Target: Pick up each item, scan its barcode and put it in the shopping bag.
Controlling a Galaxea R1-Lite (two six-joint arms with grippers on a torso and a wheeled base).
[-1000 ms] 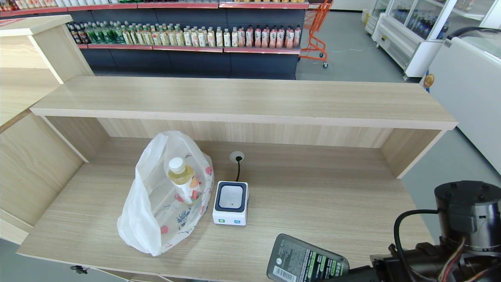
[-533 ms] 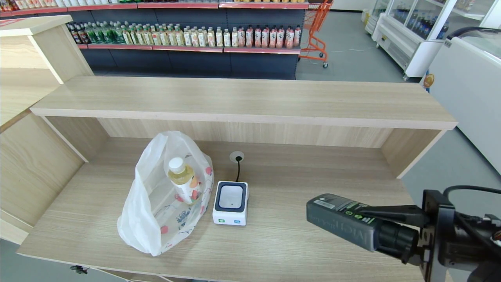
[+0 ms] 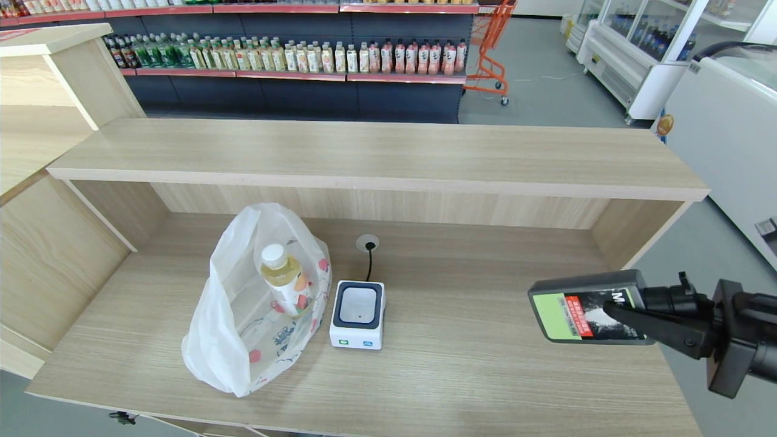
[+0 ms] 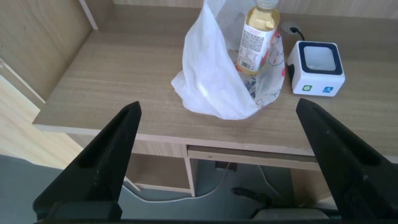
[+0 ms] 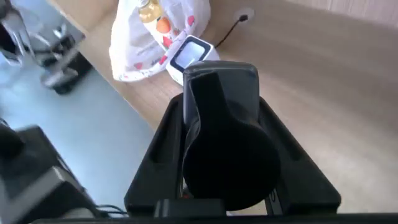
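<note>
The dark pack [image 3: 555, 315] hung clamped in the closed right pincer [image 3: 613, 311] above the bench [image 3: 485, 376]. The scanner [image 3: 358, 314] stood well to the pincer's left, with the shopping bag [image 3: 224, 328] just beyond. A good scan probably needed the barcode face turned down over the scanner's window.

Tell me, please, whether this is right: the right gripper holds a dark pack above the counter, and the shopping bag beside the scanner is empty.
The shopping bag is not empty: the head view shows a white-capped bottle standing in it. The rest holds: the right gripper holds the dark pack above the counter, and the bag stands beside the scanner.
</note>
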